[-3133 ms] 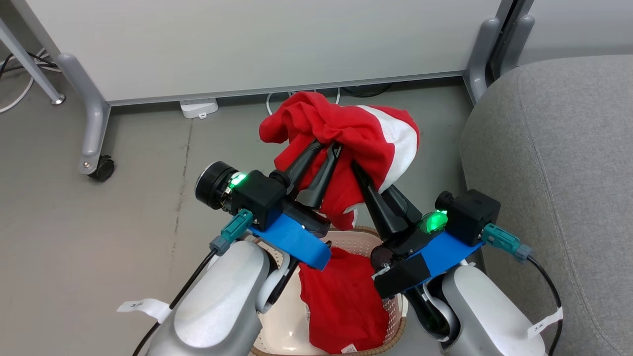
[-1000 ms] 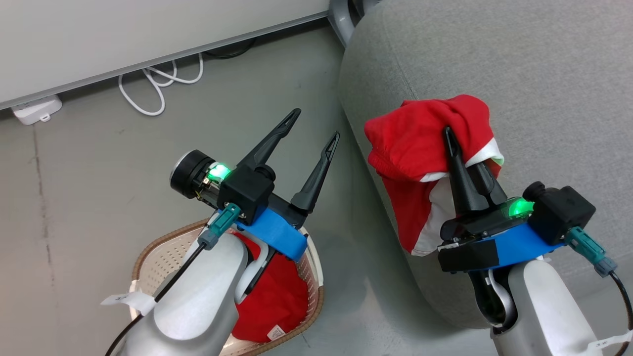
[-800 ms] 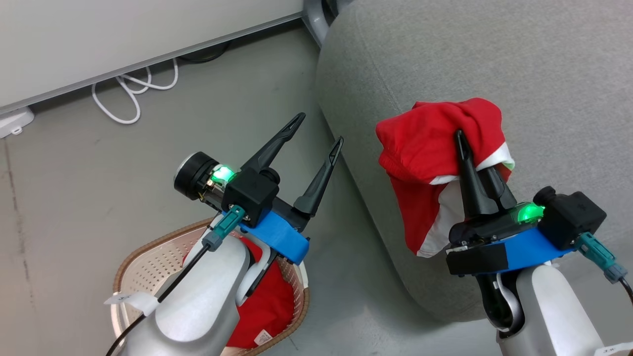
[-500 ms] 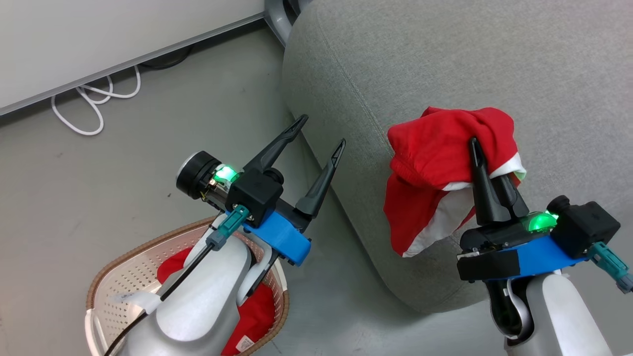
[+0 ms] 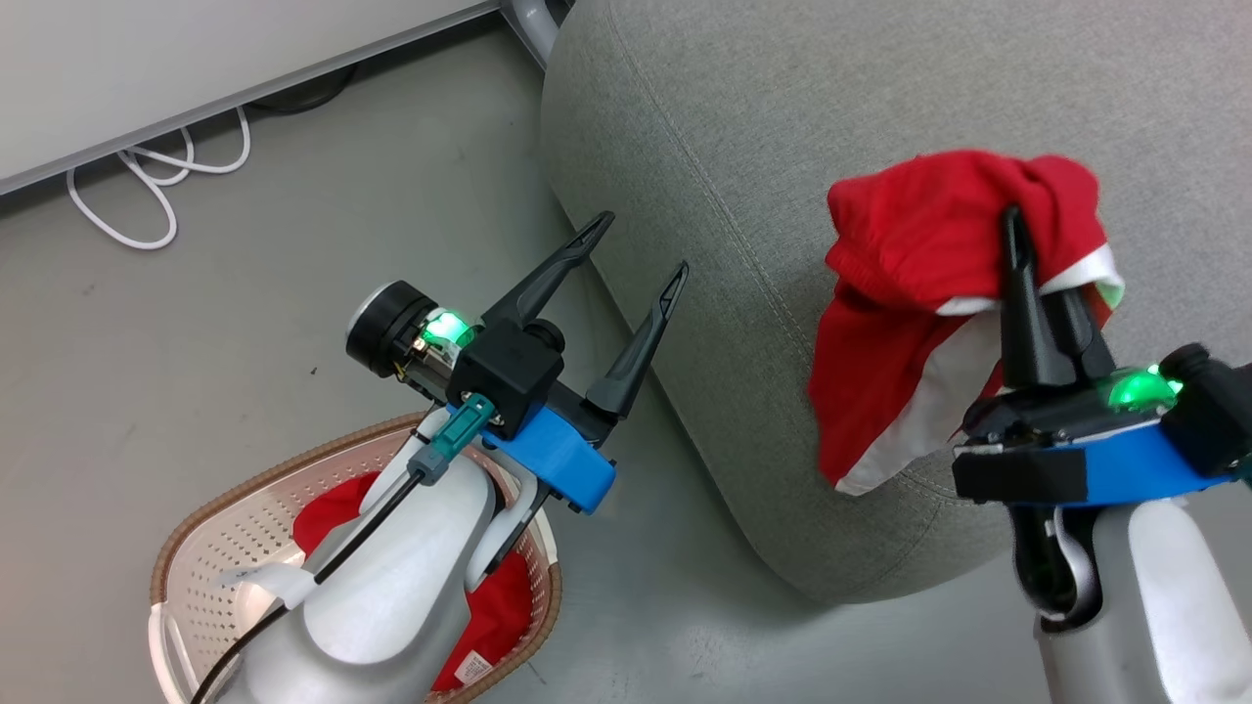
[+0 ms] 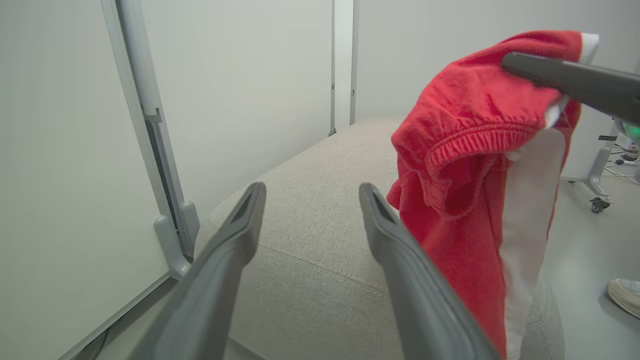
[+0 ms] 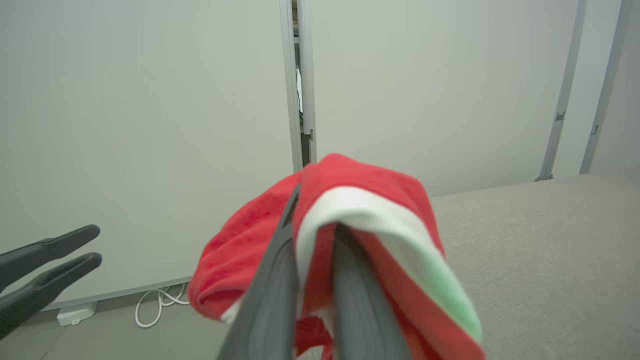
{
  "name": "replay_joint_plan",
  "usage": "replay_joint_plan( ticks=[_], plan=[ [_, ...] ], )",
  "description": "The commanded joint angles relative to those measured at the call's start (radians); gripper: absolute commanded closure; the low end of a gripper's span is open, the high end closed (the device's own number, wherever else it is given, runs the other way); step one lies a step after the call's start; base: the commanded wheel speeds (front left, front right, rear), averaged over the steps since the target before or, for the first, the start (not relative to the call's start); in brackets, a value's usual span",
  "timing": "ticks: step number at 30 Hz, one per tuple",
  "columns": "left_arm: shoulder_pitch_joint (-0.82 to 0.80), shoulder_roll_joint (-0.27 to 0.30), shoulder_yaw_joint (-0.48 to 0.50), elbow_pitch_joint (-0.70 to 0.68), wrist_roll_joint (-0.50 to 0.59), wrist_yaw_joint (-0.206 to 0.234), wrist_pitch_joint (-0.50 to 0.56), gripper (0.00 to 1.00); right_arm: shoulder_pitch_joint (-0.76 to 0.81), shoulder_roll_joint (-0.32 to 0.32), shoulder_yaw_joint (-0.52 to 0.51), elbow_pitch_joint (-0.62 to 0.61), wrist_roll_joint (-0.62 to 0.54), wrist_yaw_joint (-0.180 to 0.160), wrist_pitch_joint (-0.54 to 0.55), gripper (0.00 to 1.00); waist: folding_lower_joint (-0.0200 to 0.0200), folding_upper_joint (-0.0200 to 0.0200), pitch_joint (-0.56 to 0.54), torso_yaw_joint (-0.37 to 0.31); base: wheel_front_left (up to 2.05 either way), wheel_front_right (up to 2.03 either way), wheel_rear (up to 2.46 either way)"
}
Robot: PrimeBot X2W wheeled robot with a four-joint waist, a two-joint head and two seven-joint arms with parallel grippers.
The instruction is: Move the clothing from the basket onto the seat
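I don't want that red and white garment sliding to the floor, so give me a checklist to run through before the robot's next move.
1. Right fingers shut on the red and white garment: ok.
2. Garment above the sofa: ok, but its lower end hangs near the sofa's edge.
3. Garment's lower end touching the sofa: cannot tell.
4. Left fingers open, empty, apart from the garment: ok.
5. Basket emptied: not ok, a red garment lies inside.

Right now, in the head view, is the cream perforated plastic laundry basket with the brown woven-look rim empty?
No: a plain red garment with a white tag lies inside the basket.
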Motion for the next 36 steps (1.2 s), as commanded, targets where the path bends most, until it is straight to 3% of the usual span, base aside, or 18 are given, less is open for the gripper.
replay_joint_plan(
  ticks=[1,10,20,28,36],
  plan=[
    [-0.017,0.005,0.001,-0.003,0.004,0.006,-0.002,0.0,-0.017,-0.001,-0.006,-0.009,-0.003,0.0,-0.004,1.0,0.0,-0.0001,0.006,0.004,0.0,0.0,0.0],
    [-0.052,0.021,-0.009,-0.031,0.018,0.012,0.015,0.0,-0.225,-0.005,-0.1,-0.051,-0.101,0.0,-0.004,1.0,0.0,-0.0001,0.093,0.029,0.0,0.0,0.0],
    [-0.142,0.037,-0.025,-0.086,0.049,0.007,0.052,0.0,-0.464,-0.119,-0.252,-0.048,-0.141,0.0,-0.004,1.0,0.0,-0.0001,0.265,0.09,0.0,0.0,0.0],
    [-0.207,0.037,-0.055,-0.109,0.069,0.0,0.055,0.0,-0.613,-0.216,-0.334,0.07,-0.163,0.0,-0.004,1.0,0.0,-0.0001,0.376,0.14,0.0,0.0,0.0],
    [-0.241,0.043,-0.066,-0.125,0.077,0.002,0.056,0.0,-0.673,-0.232,-0.355,0.279,-0.164,0.0,-0.004,1.0,0.0,-0.0001,0.43,0.163,0.0,0.0,0.0]
  ],
)
